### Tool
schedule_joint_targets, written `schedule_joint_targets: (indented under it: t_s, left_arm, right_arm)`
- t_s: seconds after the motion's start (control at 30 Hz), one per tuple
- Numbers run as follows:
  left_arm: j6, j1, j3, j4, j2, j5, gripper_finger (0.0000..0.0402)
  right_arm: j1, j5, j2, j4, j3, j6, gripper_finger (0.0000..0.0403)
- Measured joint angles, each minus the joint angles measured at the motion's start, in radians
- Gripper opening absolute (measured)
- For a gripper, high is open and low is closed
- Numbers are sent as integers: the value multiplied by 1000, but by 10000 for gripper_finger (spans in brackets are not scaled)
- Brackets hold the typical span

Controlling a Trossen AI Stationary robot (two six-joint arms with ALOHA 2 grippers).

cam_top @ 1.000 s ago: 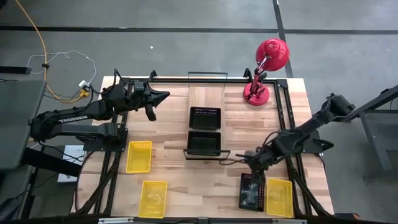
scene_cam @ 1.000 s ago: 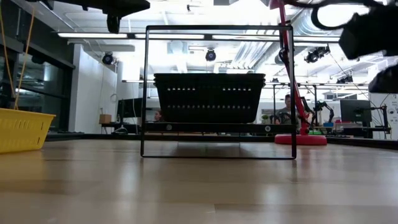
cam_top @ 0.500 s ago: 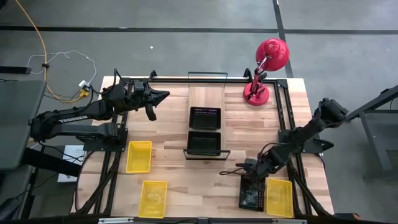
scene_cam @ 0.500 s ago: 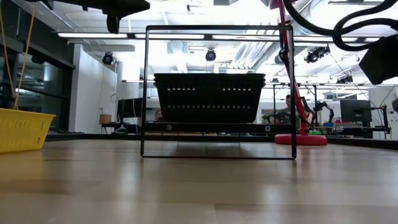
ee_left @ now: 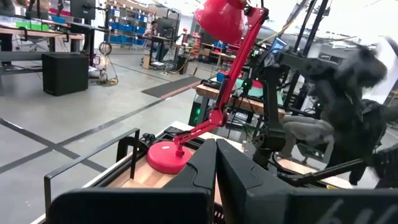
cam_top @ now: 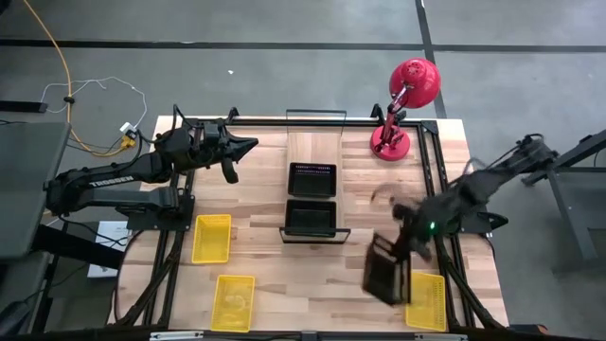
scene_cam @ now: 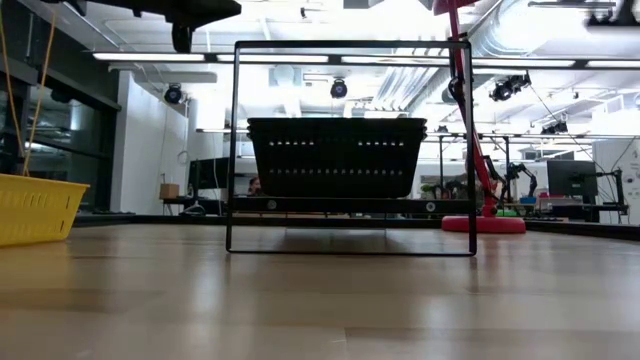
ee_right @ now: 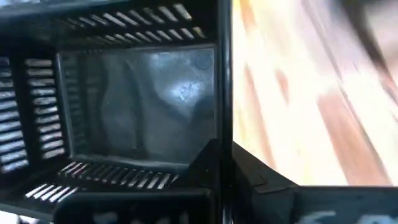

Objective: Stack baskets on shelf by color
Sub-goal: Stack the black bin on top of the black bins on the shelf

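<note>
A black basket is pinched by its wall between the jaws of the right gripper and is seen tilted over the near right part of the counter, just beside a yellow basket lying at the near right corner. In the right wrist view the basket's rim runs straight into the closed jaws, with its slotted walls and floor shown beside it.

Two more black baskets are found on the shelf in the middle of the counter: one farther back, one nearer, close to the shelf's near wire rail. Two other yellow baskets lie on the left (one beside the left arm's base, one nearer the front edge).

The left gripper is held above the far left of the counter, jaws pressed together on nothing. A red lamp stands at the far right.
</note>
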Motion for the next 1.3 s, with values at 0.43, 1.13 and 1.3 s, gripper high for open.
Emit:
schedule_joint_targets:
  t_s: [0.43, 1.13, 1.3]
  left_arm:
    - [34, 0, 72, 34, -35, 8, 0]
    - [226, 0, 136, 18, -142, -15, 0]
    - [227, 0, 136, 18, -140, -43, 0]
  right_arm:
    - [-313, 442, 269, 136, 50, 402, 0]
    - [-446, 572, 573, 274, 97, 498, 0]
    - [-456, 609, 626, 169, 175, 472, 0]
